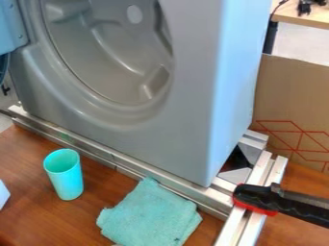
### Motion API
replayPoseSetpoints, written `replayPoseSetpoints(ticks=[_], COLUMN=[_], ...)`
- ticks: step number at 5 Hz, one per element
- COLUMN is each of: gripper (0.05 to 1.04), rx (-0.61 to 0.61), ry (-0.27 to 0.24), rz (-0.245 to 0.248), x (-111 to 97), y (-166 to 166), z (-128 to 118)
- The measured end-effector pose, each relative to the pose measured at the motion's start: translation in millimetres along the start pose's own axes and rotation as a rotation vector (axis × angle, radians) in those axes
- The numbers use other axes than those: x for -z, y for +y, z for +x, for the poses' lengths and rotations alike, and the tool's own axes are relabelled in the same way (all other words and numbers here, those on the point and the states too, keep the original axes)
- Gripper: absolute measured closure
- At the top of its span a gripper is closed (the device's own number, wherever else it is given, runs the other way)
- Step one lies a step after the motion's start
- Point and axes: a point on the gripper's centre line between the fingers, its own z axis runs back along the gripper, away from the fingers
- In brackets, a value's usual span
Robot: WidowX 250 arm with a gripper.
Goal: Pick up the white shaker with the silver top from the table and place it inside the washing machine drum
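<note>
So, nearest me there's a teal cloth (pixel 149 216) on the brown wooden table (pixel 26 216), kinda rumpled, laid out fairly flat. Its far corner is right up at the front metal rail (pixel 128 167). Just past it, off to the left, a teal cup (pixel 67 181) is standing upright with its open end up, near the cloth but not touching it. There's also a bit of some pale object (pixel 3 194) poking in at the left edge, too cut off to say what it is.

Over on the right, a black and red clamp-like tool (pixel 256 197) sits across the metal side rails (pixel 241 222), with its dark bar running out to the right. As for the gripper, I honestly can't tell how far open the jaws are or if they've got hold of anything.

Behind the cup and cloth, a big grey washer-style housing (pixel 193 110) stands on the rails, with a round recess (pixel 106 57) in its front and a bluish hinged part (pixel 7 29) at the left. Further back on the right there's a cardboard panel (pixel 292 91) with red lines on it, then a light wood table (pixel 302 18) with some black stuff (pixel 305 6) on top.
</note>
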Motion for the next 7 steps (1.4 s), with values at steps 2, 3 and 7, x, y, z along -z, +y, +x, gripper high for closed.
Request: replayPoseSetpoints(ticks=[2,3,7], gripper=[0.075,0.130,0.476], rx=[-0.034,-0.055,-0.017], ry=[0.060,0.070,-0.100], rz=[-0.011,-0.006,-0.112], x=[24,29,-40], y=[-1,1,-29], z=[1,4,-14])
